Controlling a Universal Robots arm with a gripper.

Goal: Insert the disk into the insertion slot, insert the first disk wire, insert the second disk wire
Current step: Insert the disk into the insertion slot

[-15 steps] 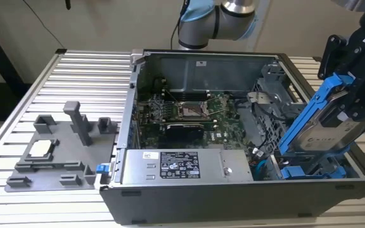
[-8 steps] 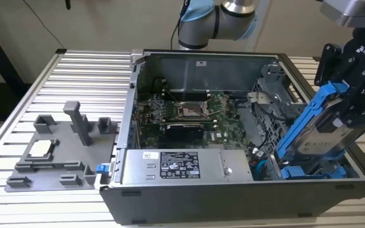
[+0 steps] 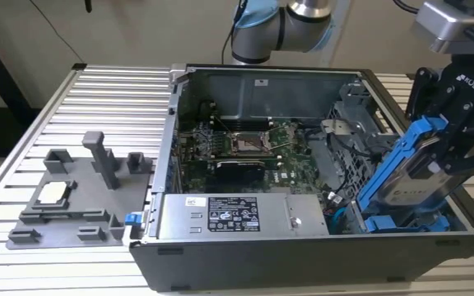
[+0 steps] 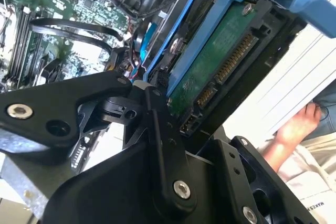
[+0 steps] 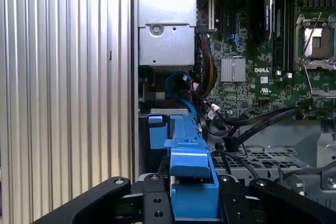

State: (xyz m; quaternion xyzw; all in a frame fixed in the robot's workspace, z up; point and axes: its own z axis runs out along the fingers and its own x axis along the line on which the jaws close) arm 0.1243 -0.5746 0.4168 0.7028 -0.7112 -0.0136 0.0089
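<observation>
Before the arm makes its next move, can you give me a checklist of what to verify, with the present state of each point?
1. Grip on the disk: ok. The gripper is shut on it.
2. Disk fully inserted: not ok. It stands tilted, with its upper end above the rim of the case.
3. Wires plugged into the disk: not ok. Its connector is bare in the second wrist view.
4. Cables out of the path: cannot tell. Blue and black ones lie close to the disk's lower end.
5. Person's hand away from the case: cannot tell.
</observation>
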